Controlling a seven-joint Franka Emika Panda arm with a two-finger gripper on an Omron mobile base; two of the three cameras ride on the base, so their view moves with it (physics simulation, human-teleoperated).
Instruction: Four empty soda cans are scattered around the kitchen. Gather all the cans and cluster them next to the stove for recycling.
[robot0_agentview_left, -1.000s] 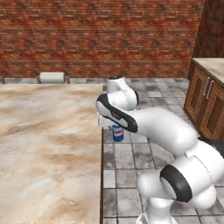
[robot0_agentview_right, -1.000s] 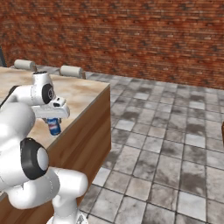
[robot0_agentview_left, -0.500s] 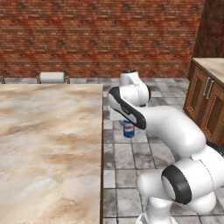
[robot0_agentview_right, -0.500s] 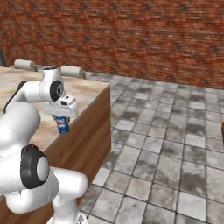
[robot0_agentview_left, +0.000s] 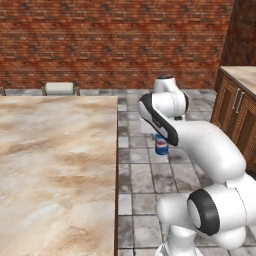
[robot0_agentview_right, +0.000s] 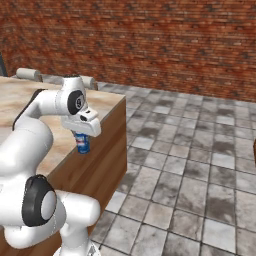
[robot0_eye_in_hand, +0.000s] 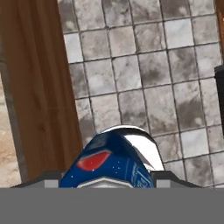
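A soda can (robot0_agentview_left: 161, 145), blue with a red patch and a silver top, hangs in the air just past the island counter's edge, above the tiled floor. My gripper (robot0_agentview_right: 82, 140) is shut on the soda can (robot0_agentview_right: 83, 144) from above. In the hand view the soda can (robot0_eye_in_hand: 114, 161) sits between the two finger tips, with the gripper (robot0_eye_in_hand: 107, 178) closed around its body. The stove is out of view.
A marble-topped island counter (robot0_agentview_left: 55, 165) with a wooden side (robot0_agentview_right: 102, 155) lies to my left. A white roll (robot0_agentview_left: 59, 88) rests at its far edge. Wooden cabinets (robot0_agentview_left: 239, 115) stand at the right. Tiled floor (robot0_agentview_right: 190, 165) stretches to a brick wall.
My arm has swung right with the can in its grip, from beside the counter's edge out over the tiled floor. The grip has not changed.
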